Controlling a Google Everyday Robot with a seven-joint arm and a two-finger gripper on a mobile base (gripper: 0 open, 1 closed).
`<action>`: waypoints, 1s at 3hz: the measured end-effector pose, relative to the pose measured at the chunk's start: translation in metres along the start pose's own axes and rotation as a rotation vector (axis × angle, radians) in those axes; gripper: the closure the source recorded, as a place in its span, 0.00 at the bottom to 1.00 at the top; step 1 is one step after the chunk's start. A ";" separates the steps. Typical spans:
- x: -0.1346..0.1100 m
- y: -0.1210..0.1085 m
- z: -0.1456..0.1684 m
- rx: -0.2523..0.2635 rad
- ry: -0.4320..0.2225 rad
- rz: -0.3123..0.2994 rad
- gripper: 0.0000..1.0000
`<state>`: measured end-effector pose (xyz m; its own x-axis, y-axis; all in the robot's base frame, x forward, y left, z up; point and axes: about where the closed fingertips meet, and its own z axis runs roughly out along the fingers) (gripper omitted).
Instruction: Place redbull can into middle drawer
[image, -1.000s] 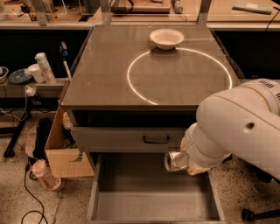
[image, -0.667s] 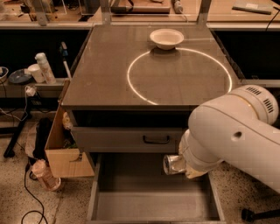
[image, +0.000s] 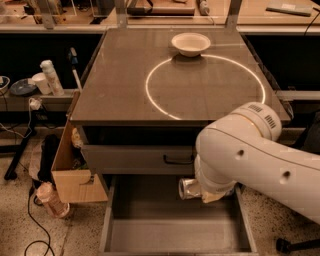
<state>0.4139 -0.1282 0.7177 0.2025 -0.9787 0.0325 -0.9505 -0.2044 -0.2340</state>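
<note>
**Q:** Compared with a moment before, what is different?

**A:** The arm (image: 250, 150) has swung a little to the left. The can (image: 188, 189) went with it and is now slightly lower over the drawer (image: 150, 217). The bowl (image: 190, 43) did not move.

**Q:** Where is the gripper?

**A:** The gripper (image: 201, 193) is over the back right part of the drawer. It sits under the thick white wrist, which hides most of it.

**Q:** And the jaws?

**A:** They are closed on the can. The can lies on its side between them. Only its round silvery end sticks out to the left, toward the middle of the drawer.

**Q:** Does the can touch the drawer?

**A:** I think not. It hangs above the bare grey floor, near the back of the drawer. It is just below the drawer front (image: 130, 159) and its black handle (image: 177, 160).

**Q:** What else is near the drawer?

**A:** The table top (image: 120, 85) is above and behind the drawer. It has a bright ring (image: 148, 90) on it, and the bowl stands at the far edge of this ring. A cardboard box (image: 75, 175) stands just beside the left wall of the drawer. A bottle (image: 50, 199) lies on the ground further to the left.
</note>
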 end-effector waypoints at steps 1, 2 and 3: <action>-0.007 -0.003 0.027 -0.038 -0.011 0.002 1.00; -0.007 -0.001 0.032 -0.043 -0.018 0.011 1.00; -0.006 0.005 0.044 -0.057 -0.035 0.034 1.00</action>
<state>0.4181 -0.1223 0.6735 0.1768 -0.9842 -0.0086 -0.9687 -0.1725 -0.1785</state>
